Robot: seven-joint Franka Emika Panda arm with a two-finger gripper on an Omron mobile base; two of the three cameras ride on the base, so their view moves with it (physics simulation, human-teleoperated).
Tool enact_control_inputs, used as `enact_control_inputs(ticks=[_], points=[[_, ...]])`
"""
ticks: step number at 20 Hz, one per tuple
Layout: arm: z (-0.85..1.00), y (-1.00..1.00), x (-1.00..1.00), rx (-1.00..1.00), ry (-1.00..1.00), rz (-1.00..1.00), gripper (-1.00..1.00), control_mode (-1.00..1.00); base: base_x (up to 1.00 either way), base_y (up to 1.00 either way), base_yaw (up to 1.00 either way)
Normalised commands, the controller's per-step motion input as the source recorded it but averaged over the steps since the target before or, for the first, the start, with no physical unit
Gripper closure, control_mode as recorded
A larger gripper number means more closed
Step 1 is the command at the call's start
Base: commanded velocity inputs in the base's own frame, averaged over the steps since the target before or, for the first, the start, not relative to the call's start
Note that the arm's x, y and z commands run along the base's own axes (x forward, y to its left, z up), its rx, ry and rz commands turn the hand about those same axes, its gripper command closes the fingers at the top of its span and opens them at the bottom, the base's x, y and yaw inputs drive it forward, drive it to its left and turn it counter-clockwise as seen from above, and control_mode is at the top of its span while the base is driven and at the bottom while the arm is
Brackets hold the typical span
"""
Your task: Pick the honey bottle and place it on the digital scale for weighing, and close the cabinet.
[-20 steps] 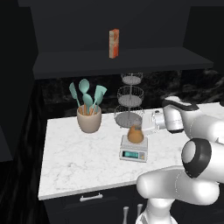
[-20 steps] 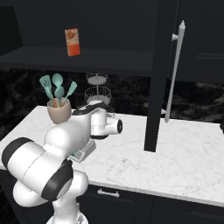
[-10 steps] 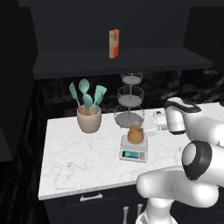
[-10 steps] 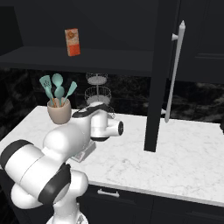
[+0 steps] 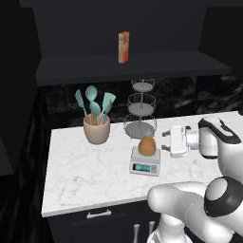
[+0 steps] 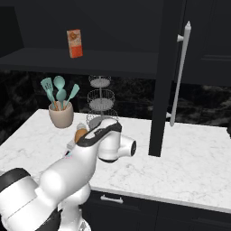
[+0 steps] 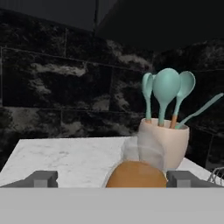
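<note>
The amber honey bottle (image 5: pixel 147 145) stands upright on the light-grey digital scale (image 5: pixel 145 164), whose teal display faces the counter's front. My gripper (image 5: pixel 164 141) hovers level with the bottle just to its right, open, fingers apart, both short of it and not touching. In the hand view the honey bottle (image 7: pixel 135 174) sits low between my two spread fingertips (image 7: pixel 41 178). The right base view shows the honey bottle (image 6: pixel 80 135) peeking over my arm. The black cabinet door (image 6: pixel 168 67) with its silver bar handle (image 6: pixel 180 76) stands swung open over the counter.
An orange-white carton (image 5: pixel 123 47) stands on the open cabinet shelf (image 5: pixel 156 64). A beige holder with teal utensils (image 5: pixel 96 127) and a tiered wire stand (image 5: pixel 141 110) stand behind the scale. White marble counter (image 5: pixel 80 175) stretches left and front.
My jaws have spread from nearly shut on the honey bottle to wide open, letting it go. The bottle stays standing on the scale, and the hand has sunk slightly.
</note>
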Motion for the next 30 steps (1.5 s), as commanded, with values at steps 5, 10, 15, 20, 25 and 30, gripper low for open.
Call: enact_control_inputs(ticks=[5,10,15,20,25,30], points=[[0.42,-0.68,-0.66,0.1,-0.44,-0.07,-1.0,-1.0,0.0,0.0,0.0],[0.63,-0.87,-0.67,0.2,-0.46,-0.01,-1.0,-1.0,0.0,0.0,0.0],[0.69,-0.99,-0.63,0.28,-0.37,0.0,-1.0,-1.0,0.0,0.0,0.0],[0.46,-1.0,-0.32,0.39,-0.25,0.01,-1.0,-1.0,0.0,0.0,0.0],[0.02,-1.0,0.0,0.44,-0.04,0.15,-1.0,-1.0,0.0,0.0,0.0],[0.03,-1.0,0.0,0.31,-0.05,0.09,-1.0,-1.0,0.0,0.0,0.0]])
